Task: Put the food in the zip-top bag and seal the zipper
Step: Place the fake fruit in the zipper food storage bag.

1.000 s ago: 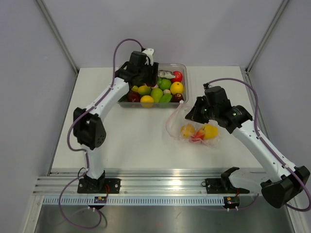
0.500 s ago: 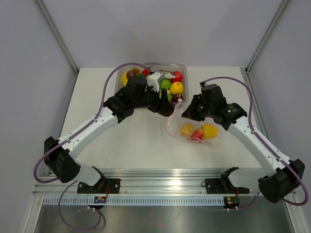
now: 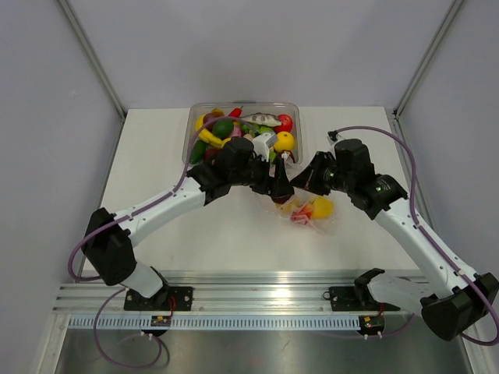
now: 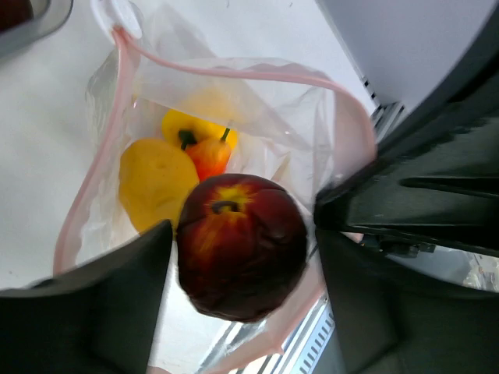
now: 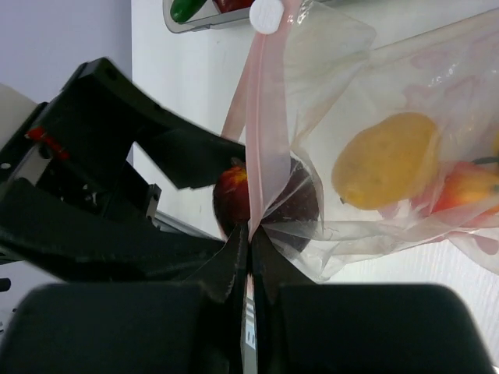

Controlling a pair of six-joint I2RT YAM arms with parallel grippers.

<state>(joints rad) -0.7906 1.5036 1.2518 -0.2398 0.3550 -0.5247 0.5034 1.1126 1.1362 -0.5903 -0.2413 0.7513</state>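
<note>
My left gripper (image 3: pixel 279 188) (image 4: pixel 243 257) is letting go of a dark red toy apple (image 4: pixel 240 243) just over the open mouth of the zip-top bag (image 3: pixel 312 212) (image 4: pixel 257 101). The pinkish zipper (image 4: pixel 234 72) rings that mouth. Inside lie a yellow fruit (image 4: pixel 154 181) (image 5: pixel 385 160) and two small peppers, one yellow and one orange. My right gripper (image 3: pixel 306 181) (image 5: pixel 250 236) is shut on the zipper strip (image 5: pixel 263 132) and holds the mouth up. The apple (image 5: pixel 231 195) shows behind the strip in the right wrist view.
A rigid clear tub (image 3: pixel 189 129) with several toy fruits and vegetables stands at the back of the white table (image 3: pixel 156 156), just behind both grippers. The metal rail (image 3: pixel 249 294) runs along the near edge.
My left arm has swung from the tub to the bag mouth with the apple in it. My right gripper has kept the zipper strip and shifted the bag slightly.
</note>
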